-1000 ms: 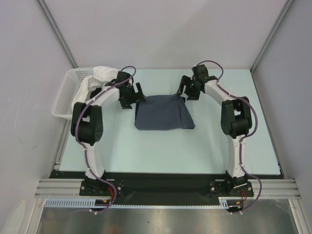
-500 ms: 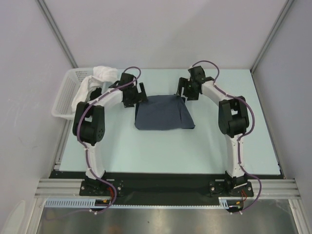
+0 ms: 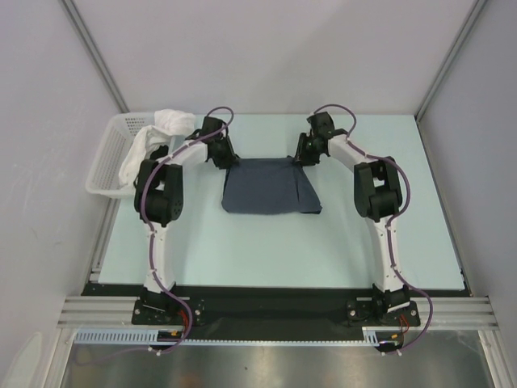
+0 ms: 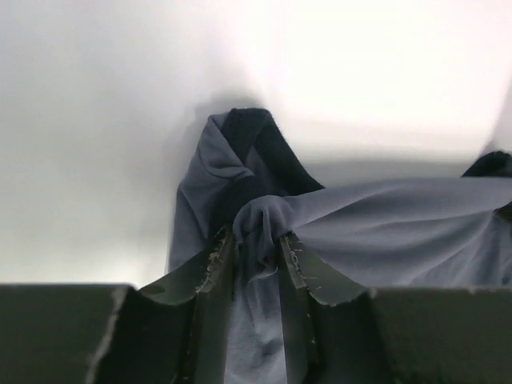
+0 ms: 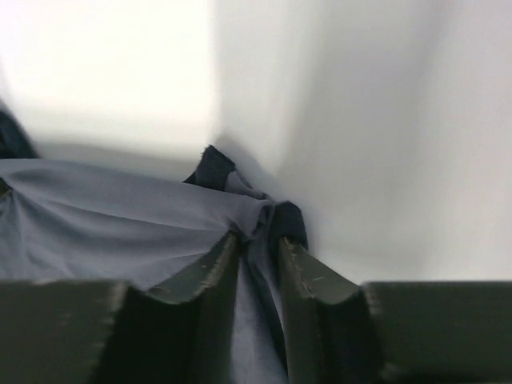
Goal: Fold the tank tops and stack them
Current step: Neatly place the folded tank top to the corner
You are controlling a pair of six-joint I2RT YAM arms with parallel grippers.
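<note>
Both grippers have come in over the last second from just off the far corners of the slate-blue tank top to sit right on those corners, and both elbows have swung inward with them. From my top camera the tank top lies folded into a rough square on the pale table, to the right of the white basket and well apart from it.

The left gripper is at the far corner nearer the basket. On its wrist camera I see the left gripper clenched on a bunched ridge of the tank top, the cloth squeezed between its two fingers and pulled into folds that run off to the side.

The right gripper is at the far corner away from the basket. Its wrist camera shows the same: the right gripper pinching a gathered fold of the tank top between its fingers, with darker cloth puckered just beyond the tips.

A white cloth spills over the basket's far right corner, close behind the left arm's wrist.
</note>
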